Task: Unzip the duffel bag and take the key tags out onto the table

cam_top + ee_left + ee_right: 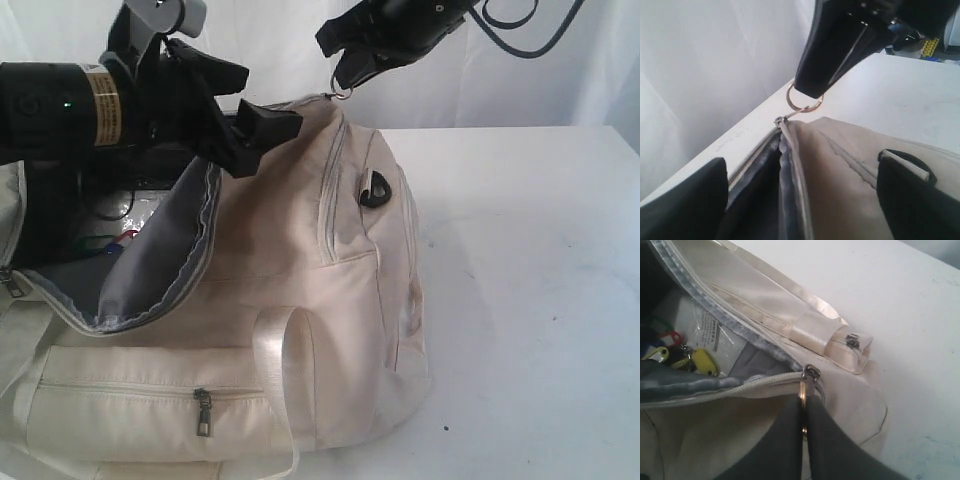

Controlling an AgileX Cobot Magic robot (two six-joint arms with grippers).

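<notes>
Cream duffel bag (300, 300) of soft, slightly rumpled fabric lies slumped on the flat white table (530, 250), filling the near left part of it. Its main zipper is undone and the mouth gapes, showing smooth grey lining (150, 260) edged with pale zipper teeth. A glossy webbing handle (285, 350) loops over the front, a dark metal pull (203, 412) hangs on the zipped side pocket, and a black plastic clip (378, 188) sits on the end panel.

Down inside the bag, the key tags (690, 357) rest in a bunch: small flat plastic pieces in yellow, red, green and black, lying against a crinkly printed packet (710, 330).

The left gripper (262, 98) hangs over the opening with its jaws spread wide and nothing between them. The right gripper (345, 75) is pinched tight on a thin brass-coloured ring (788, 98) fixed to the zipper slider (811, 372) at the bag's far end.
</notes>
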